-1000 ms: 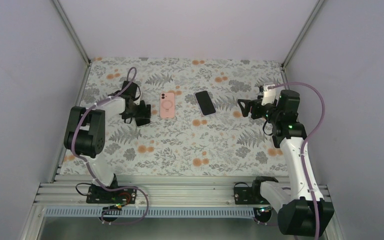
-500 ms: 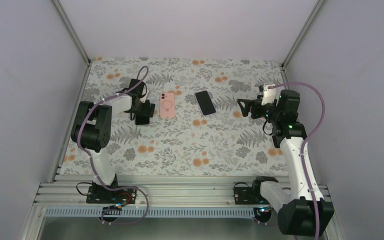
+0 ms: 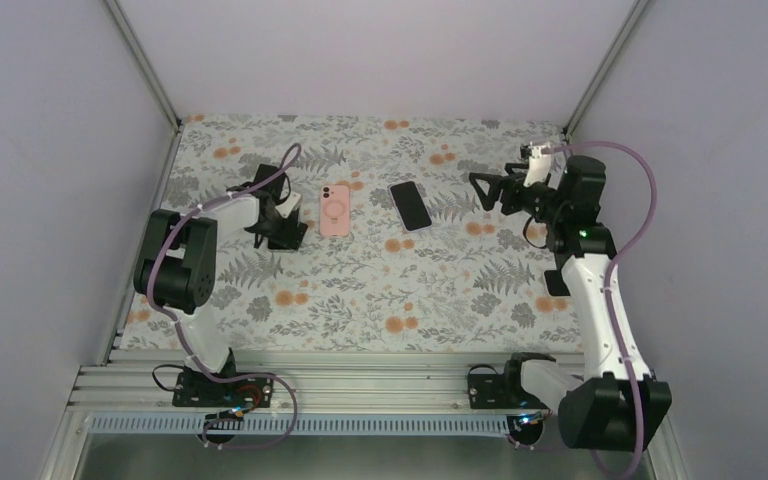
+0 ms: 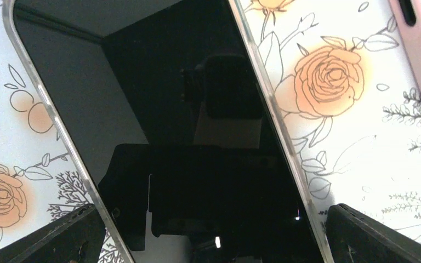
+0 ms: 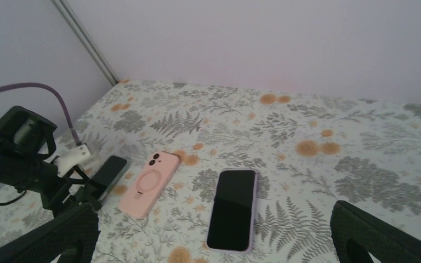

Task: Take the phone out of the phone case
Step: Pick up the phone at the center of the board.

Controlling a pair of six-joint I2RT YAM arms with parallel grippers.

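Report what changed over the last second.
The right arm carried its open jaws farther from its base, toward the back wall. The left arm only shuffled slightly and ended beside the pink case, as before. Nothing was gripped or released. The pink case and the black phone lay where they were.

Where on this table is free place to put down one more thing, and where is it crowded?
Free: the near half of the table, between the arm bases and the object row; also the far strip behind that row. Crowded: left gripper, pink case and black phone, close side by side.
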